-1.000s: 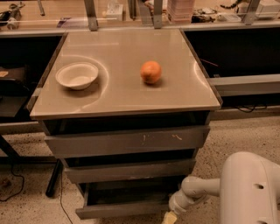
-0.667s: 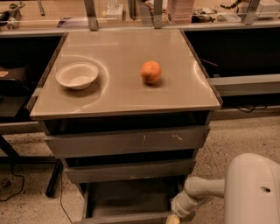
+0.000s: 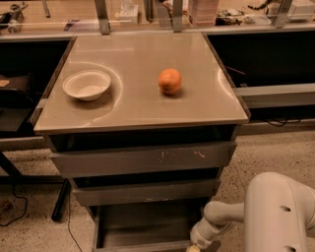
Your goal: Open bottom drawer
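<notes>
Grey metal cabinet of three stacked drawers is standing under a smooth tan table top [image 3: 138,106]. The bottom drawer [image 3: 147,224], lowest and narrowest-looking with a plain handleless front, is sitting drawn out toward the camera. Its shallow grey tray is showing below the mid-sized middle drawer front [image 3: 147,192], and its own front is lying along the lower edge of view. Judgement: the task is looking largely done; whether travel is full, cannot tell.

The gripper [image 3: 193,247], at the end of the white rounded robot arm [image 3: 275,211], is hanging low at lower right, just beside the drawer's front right corner, and is being cut off by the frame edge. Apart or together: cannot tell. Contact with the drawer: cannot tell.

Key relation: the drawer is lying toward the left of view from the gripper. Its front is running side to side, its slide axis from cabinet toward camera. Any further pull is needing to go straight along that axis. A sideways drag from the corner is risking jamming the tray in its runners.

Surface: the table top is carrying a round white bowl [image 3: 86,84] at left and a round orange fruit [image 3: 170,81] near the middle, well apart. The widest top drawer front [image 3: 142,160] is showing white scratch marks.

Room: speckled pale floor [image 3: 275,152], a cluttered workbench [image 3: 206,15] running behind, a black cable [image 3: 10,211] trailing at left.
</notes>
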Motion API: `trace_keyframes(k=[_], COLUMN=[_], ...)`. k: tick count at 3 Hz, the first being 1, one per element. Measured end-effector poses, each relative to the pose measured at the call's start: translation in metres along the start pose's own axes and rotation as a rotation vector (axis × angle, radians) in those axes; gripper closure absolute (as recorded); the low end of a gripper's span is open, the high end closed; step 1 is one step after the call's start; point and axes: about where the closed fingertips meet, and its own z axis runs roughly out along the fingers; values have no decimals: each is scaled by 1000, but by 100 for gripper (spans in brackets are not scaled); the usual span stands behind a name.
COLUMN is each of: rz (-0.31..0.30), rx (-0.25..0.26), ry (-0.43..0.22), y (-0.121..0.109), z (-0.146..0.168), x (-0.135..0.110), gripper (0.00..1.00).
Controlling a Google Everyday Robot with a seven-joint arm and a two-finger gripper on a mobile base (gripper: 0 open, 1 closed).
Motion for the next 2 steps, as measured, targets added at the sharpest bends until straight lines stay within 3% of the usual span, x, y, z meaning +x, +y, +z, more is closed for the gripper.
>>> trace_keyframes(k=[1, 2], rz=[52, 84], rx=[-56, -74], ry=[64, 77], y=[22, 37], z=[6, 4], x=[28, 41], gripper=[0, 0])
